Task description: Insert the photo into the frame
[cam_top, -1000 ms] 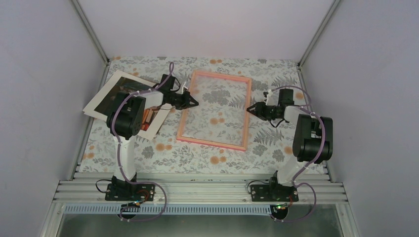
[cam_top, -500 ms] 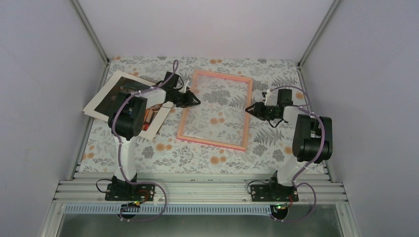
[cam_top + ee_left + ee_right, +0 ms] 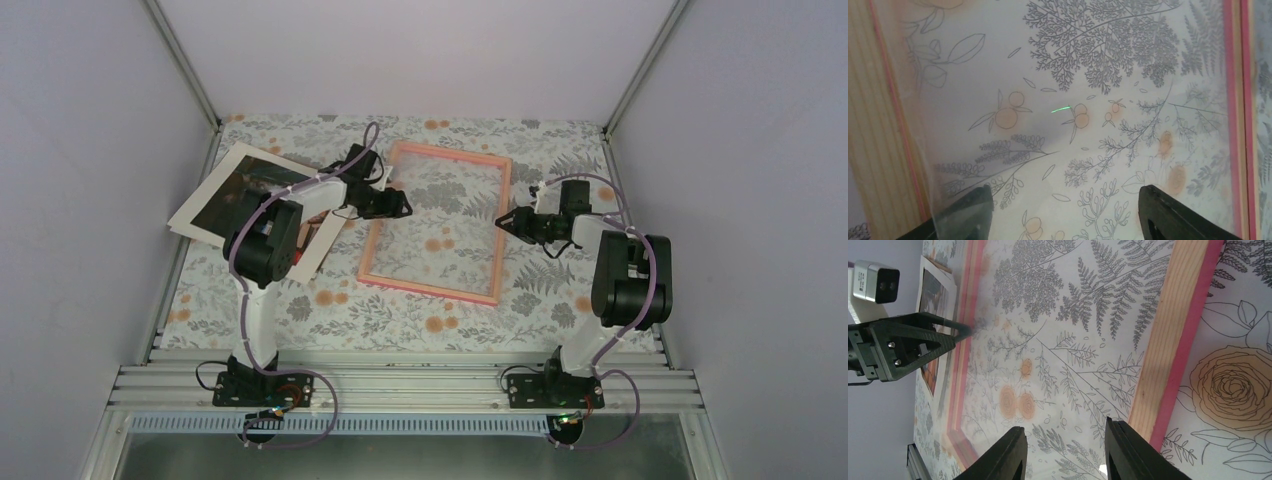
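Bench: flat surface covered with a floral-print cloth (image 3: 330, 310); grey enclosure walls stand along the left, right and far edges.
Frame: thin light-wood rectangular picture frame with pink edges and a clear pane (image 3: 436, 222); lies flat at the middle of the bench, closer to the far edge, turned slightly off square. The cloth pattern shows through the pane.
Photo: large rectangular paper print with a white border (image 3: 232, 190); lies picture side up near the left edge, toward the far-left corner, rotated diagonally. It sits outside the frame, beside the frame's left rail with a strip of cloth between them. The left arm hides part of it.
Left gripper (image 3: 1065, 192): at the frame's left rail, reaching over the pane. Jaws spread wide; nothing is gripped between the fingers (image 3: 963, 210).
Right gripper (image 3: 1065, 429): at the frame's right rail, pointing toward the left edge of the bench. Jaws parted; only the pane shows in the gap, and nothing is held.
Contact with pane: cannot tell for either gripper.
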